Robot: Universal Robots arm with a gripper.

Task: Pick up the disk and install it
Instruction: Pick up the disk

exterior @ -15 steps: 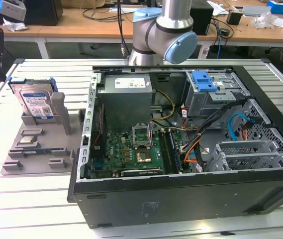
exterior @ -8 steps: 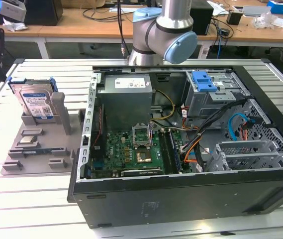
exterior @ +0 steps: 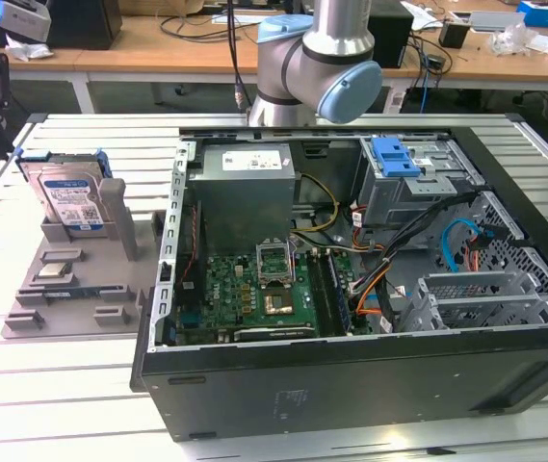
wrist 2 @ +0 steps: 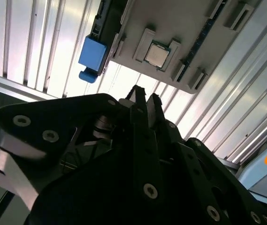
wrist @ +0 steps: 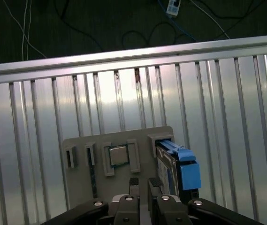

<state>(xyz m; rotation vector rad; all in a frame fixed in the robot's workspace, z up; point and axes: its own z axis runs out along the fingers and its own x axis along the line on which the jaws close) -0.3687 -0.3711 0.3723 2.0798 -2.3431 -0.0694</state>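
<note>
Exterior view: disk [exterior: 69, 197] apparently upright, label outward.

Arm [exterior: 304, 53]: silver tubes, light blue joint caps, behind the computer case [exterior: 351, 289].
Gripper [wrist 2: 142, 101]: black, angular linkages, two slim fingers [wrist 2: 137, 96].
Screws: silver round heads along the gripper's links.
Wrist flange: grey, rounded.

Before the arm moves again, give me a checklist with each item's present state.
1. Disk standing upright in its slot on the grey holder tray: ok.
2. Gripper carries nothing, fingertips close together: ok.
3. Gripper touching the disk: not ok; they are apart.
4. Small square chip seated in its own holder, apart from the disk: ok.
5. Computer case open: ok.
6. Free drive bay for the disk: cannot tell.
</note>
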